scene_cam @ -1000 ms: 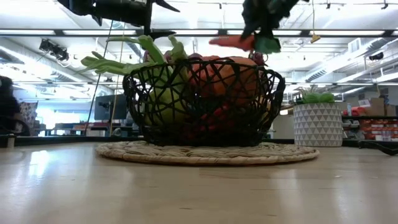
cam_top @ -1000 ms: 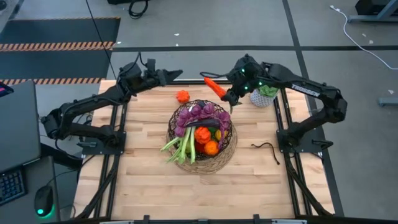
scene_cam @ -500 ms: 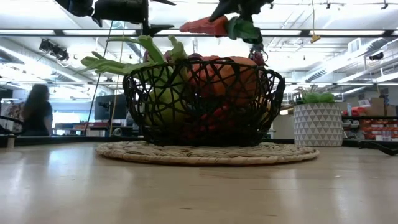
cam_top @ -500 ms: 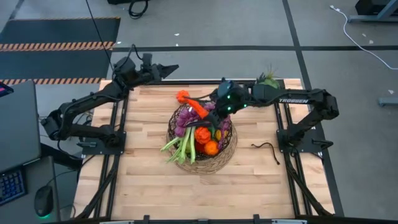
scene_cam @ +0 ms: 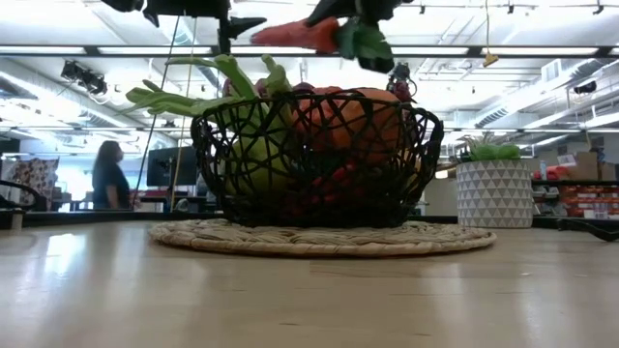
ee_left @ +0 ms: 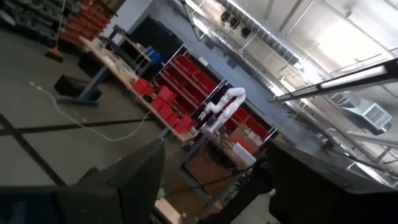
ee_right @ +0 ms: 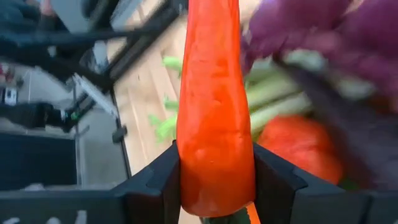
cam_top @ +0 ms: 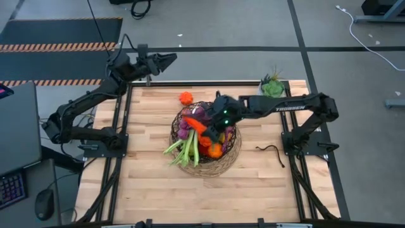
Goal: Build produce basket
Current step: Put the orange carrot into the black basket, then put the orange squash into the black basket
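Note:
My right gripper [cam_top: 207, 125] hovers over the basket [cam_top: 235, 154], shut on an orange carrot [cam_top: 193, 123] with a green leafy top [scene_cam: 365, 43]. The dark wire basket [scene_cam: 319, 159] stands on its tan wicker base and holds purple onions [cam_top: 193, 114], a green leek [cam_top: 185, 149], a red pepper and an orange [cam_top: 215, 151]. A small orange-red piece [cam_top: 185, 97] lies on the table beyond the basket. My left gripper [cam_top: 166, 60] is raised over the table's far left corner, open [ee_left: 214, 180], facing the room. My right gripper pinches the carrot's thick end [ee_right: 214, 177] between its two fingers [ee_right: 158, 183], just ahead of the leafy top. The fingers come from the table's right, and the carrot runs on past them. It is lifted clear above the basket, roughly level, its tip [scene_cam: 259, 37] pointing left.
A green plant in a white pot [cam_top: 272, 87] stands at the table's far right corner [scene_cam: 495, 191]. A thin black cord-like thing [cam_top: 271, 151] lies right of the basket. Bare wood lies near and left of the basket. A person stands in the room behind.
My right gripper has carried the carrot from beside the plant pot toward the table's left and near side, ending over the basket. The carrot has kept its direction, its tip still pointing left. My left gripper has drawn slightly up and toward the far edge.

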`<act>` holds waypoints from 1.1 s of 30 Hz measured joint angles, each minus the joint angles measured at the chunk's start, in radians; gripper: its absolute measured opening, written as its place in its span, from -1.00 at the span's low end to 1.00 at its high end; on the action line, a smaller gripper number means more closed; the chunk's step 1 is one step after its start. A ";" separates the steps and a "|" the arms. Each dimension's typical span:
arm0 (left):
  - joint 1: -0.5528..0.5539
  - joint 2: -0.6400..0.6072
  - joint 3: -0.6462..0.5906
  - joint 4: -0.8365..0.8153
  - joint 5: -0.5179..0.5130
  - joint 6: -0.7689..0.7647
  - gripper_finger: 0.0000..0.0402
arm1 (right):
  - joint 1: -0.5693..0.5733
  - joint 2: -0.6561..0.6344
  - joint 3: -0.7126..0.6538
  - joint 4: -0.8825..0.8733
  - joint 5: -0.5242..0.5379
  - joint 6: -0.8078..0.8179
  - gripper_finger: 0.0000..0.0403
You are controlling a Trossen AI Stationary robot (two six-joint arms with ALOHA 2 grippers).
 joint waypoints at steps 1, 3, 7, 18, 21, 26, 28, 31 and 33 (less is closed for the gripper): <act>0.001 0.000 0.000 -0.009 0.001 0.000 0.42 | 0.004 0.014 0.000 -0.002 -0.010 0.000 -0.22; 0.002 0.000 0.000 -0.026 0.018 0.000 0.42 | 0.012 0.036 0.000 -0.001 -0.018 0.004 -0.22; 0.002 0.000 0.000 -0.038 0.080 0.000 0.42 | 0.028 0.041 0.000 0.003 -0.001 0.017 -0.22; 0.034 0.011 0.000 -0.213 0.061 0.074 0.42 | 0.061 0.040 0.000 -0.008 0.004 0.056 -0.11; 0.054 0.011 -0.001 -0.299 0.069 0.100 0.42 | 0.061 0.040 0.000 -0.008 0.001 0.084 0.04; 0.090 0.010 0.000 -0.442 0.093 0.101 0.42 | 0.055 0.040 0.000 -0.010 -0.009 0.113 0.30; 0.100 0.010 0.000 -0.500 0.094 0.123 0.42 | 0.046 0.040 0.000 -0.011 -0.016 0.120 0.37; 0.111 0.029 0.000 -0.537 0.096 0.171 0.42 | 0.026 0.040 0.000 -0.012 -0.035 0.134 0.44; 0.123 0.058 0.000 -0.562 0.101 0.169 0.42 | 0.010 0.040 0.000 -0.012 -0.062 0.134 0.45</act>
